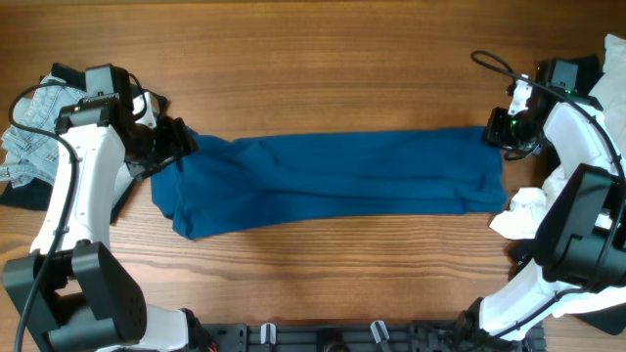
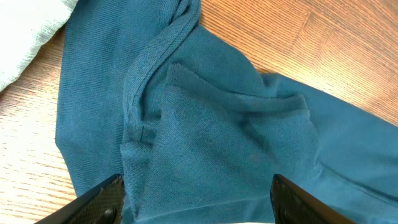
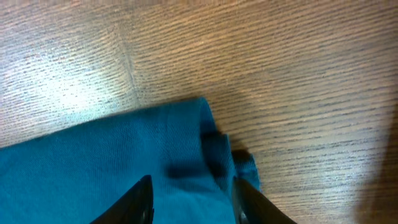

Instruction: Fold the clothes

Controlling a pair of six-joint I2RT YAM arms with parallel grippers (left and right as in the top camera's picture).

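Observation:
The deep-blue shirt (image 1: 333, 181) lies stretched in a long band across the table's middle. My left gripper (image 1: 168, 145) is over its left, bunched end; in the left wrist view the fingers (image 2: 196, 202) are spread wide with folded blue cloth (image 2: 224, 137) between and below them. My right gripper (image 1: 501, 132) is at the shirt's far right corner; in the right wrist view the fingers (image 3: 193, 199) stand apart over the blue corner (image 3: 155, 149). Pale-blue denim shorts (image 1: 24, 147) and a black garment (image 1: 29, 196) lie at the left edge. A white garment (image 1: 528, 210) lies at the right.
Bare wood table (image 1: 323, 59) lies behind and in front of the shirt. A pale cloth (image 2: 25, 37) shows at the top left of the left wrist view. Both arm bases (image 1: 88, 293) stand at the front corners, and a rail runs along the front edge.

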